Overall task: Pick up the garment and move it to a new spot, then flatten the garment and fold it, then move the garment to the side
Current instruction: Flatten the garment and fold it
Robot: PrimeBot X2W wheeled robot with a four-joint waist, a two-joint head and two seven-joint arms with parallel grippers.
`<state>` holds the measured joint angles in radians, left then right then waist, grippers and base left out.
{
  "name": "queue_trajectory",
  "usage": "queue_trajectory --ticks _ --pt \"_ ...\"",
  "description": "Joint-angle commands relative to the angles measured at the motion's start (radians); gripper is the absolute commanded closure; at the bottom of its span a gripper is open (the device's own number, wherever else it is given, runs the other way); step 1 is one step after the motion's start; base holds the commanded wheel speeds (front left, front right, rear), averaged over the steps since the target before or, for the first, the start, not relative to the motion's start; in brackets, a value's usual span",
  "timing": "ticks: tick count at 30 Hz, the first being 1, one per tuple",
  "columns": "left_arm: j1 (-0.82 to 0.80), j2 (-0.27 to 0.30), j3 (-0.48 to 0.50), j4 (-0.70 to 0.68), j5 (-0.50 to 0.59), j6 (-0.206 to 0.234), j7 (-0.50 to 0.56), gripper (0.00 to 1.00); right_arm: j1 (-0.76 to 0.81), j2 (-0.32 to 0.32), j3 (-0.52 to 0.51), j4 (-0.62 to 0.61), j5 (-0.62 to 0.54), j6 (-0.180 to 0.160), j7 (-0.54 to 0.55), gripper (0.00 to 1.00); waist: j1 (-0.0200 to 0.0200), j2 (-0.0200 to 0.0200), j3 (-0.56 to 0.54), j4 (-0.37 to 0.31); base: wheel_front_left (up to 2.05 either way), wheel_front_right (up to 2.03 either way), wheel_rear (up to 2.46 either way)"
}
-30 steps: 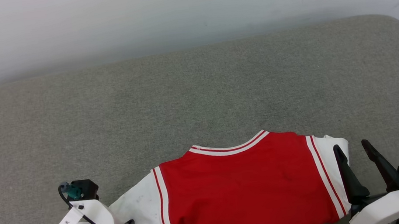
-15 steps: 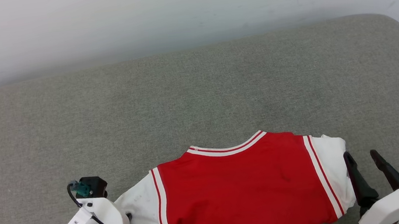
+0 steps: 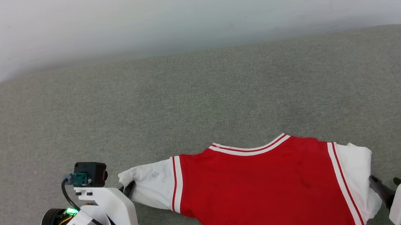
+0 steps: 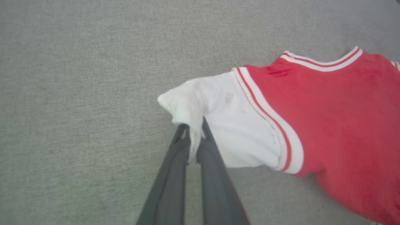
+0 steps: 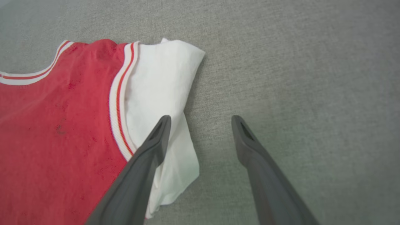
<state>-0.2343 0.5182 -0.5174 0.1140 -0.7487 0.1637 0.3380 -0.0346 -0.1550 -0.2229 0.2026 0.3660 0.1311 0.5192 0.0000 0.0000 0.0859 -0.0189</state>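
The garment [image 3: 264, 184], a red jersey with white short sleeves and striped trim, lies on the grey cushion near its front edge, plain red side up. My left gripper [image 3: 129, 189] is shut on the cuff of the left white sleeve [image 4: 218, 125], and that cloth is pinched and lifted between the fingers [image 4: 195, 137]. At the other sleeve [image 5: 159, 93], my right gripper [image 5: 201, 120] stands open: its left finger is above the sleeve's edge, its right finger over bare cushion [image 3: 385, 186].
The grey fabric cushion [image 3: 199, 97] stretches wide behind the garment, up to a white wall [image 3: 189, 9]. Its rounded corners show at the far left and far right.
My left gripper has shut on the left sleeve's cuff and drawn it up and outward. The head camera has shifted, so the whole scene sits further right in the picture.
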Motion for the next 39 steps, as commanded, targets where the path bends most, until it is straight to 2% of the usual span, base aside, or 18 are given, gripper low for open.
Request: queue_trajectory --ticks 1,11,17,18,19,24,31,39 --pt "-0.012 -0.001 0.0 -0.007 0.006 0.006 -0.007 1.0 -0.021 -0.007 0.002 0.001 0.006 -0.001 0.005 0.0 0.0 0.0 0.01 0.009 0.0 0.0 0.0" --pt "-0.049 -0.002 -0.006 -0.095 0.032 0.019 -0.011 1.0 -0.182 -0.098 0.096 0.087 0.027 -0.001 0.189 0.0 0.0 0.0 0.089 0.043 0.0 0.0 0.0" --pt "-0.058 -0.009 -0.006 -0.097 0.029 0.012 -0.025 1.0 -0.203 -0.097 0.155 0.18 0.052 -0.001 0.283 0.0 0.0 0.0 0.122 0.056 0.0 0.0 0.0" --pt "-0.058 -0.009 -0.005 -0.094 0.027 0.01 -0.028 1.0 -0.202 -0.09 0.159 0.192 0.059 -0.001 0.293 0.66 0.0 0.0 0.123 0.057 0.0 0.0 0.0" --pt "-0.057 -0.009 -0.005 -0.09 0.026 0.008 -0.03 1.0 -0.201 -0.086 0.164 0.2 0.062 0.0 0.304 1.0 0.0 0.0 0.124 0.058 0.0 0.0 0.0" --pt "-0.053 -0.001 -0.001 -0.07 0.031 0.008 -0.046 1.0 -0.221 -0.102 0.167 0.179 0.066 -0.001 0.281 1.0 0.0 0.0 0.098 0.055 0.0 0.0 0.0" --pt "-0.087 0.013 0.035 -0.048 0.039 0.014 -0.091 1.0 -0.282 -0.131 0.177 0.074 0.003 -0.001 0.164 1.0 0.0 0.0 0.033 0.034 0.0 0.0 0.0" --pt "-0.208 -0.007 0.097 0.025 -0.004 -0.013 -0.126 1.0 -0.384 -0.122 0.164 0.025 -0.08 -0.001 0.052 1.0 0.0 0.0 -0.008 0.016 0.0 0.0 0.0"
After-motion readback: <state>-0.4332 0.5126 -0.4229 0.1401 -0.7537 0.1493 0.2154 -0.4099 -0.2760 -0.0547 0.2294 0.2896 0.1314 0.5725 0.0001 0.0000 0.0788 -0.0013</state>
